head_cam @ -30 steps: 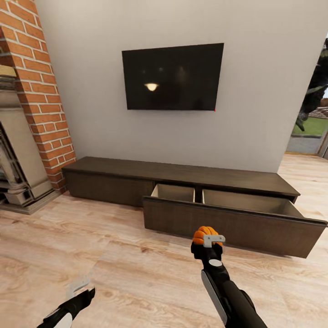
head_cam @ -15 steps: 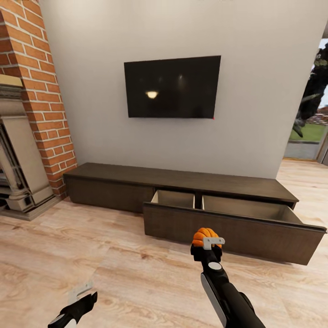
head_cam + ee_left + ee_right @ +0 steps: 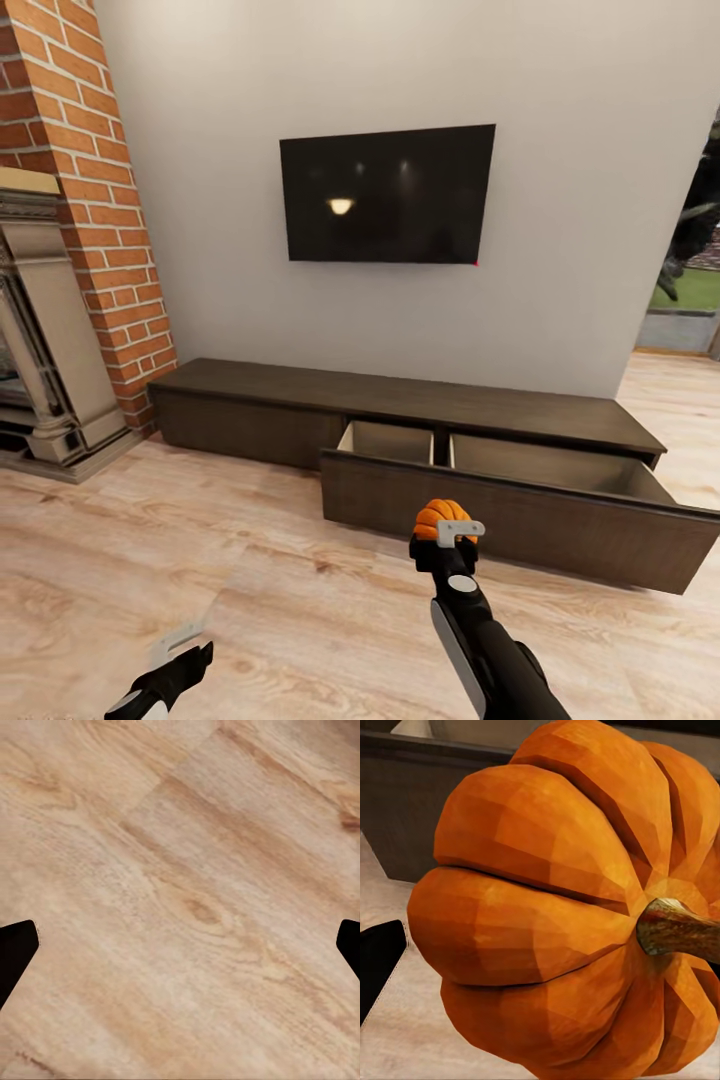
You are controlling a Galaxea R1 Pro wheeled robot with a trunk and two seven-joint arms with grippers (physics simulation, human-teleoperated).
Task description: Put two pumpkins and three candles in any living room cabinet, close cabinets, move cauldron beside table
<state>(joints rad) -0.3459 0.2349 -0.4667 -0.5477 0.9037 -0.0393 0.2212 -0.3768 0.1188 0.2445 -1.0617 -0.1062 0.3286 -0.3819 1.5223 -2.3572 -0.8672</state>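
The pumpkin [image 3: 440, 520] sits pinched in the right gripper [image 3: 446, 528], held above the plank floor [image 3: 260, 560] at the end of the outstretched right arm. In the right wrist view the pumpkin [image 3: 562, 907] lies on its side, stem pointing sideways across the fingers.

From the pumpkin, the cabinet [image 3: 400, 395] lies at 12 o'clock, its long axis running from 9 to 3 o'clock along the wall. The open drawer [image 3: 520, 500] stands pulled out; its front panel is just beyond the pumpkin, and its pale compartments lie at 12 to 1 o'clock. The right arm is the nearer one.

The left gripper [image 3: 180, 650] hangs low at 8 o'clock, fingers spread, holding nothing, over bare floor [image 3: 180, 900].

Judgement: the next move requires a forward reach over the panel.
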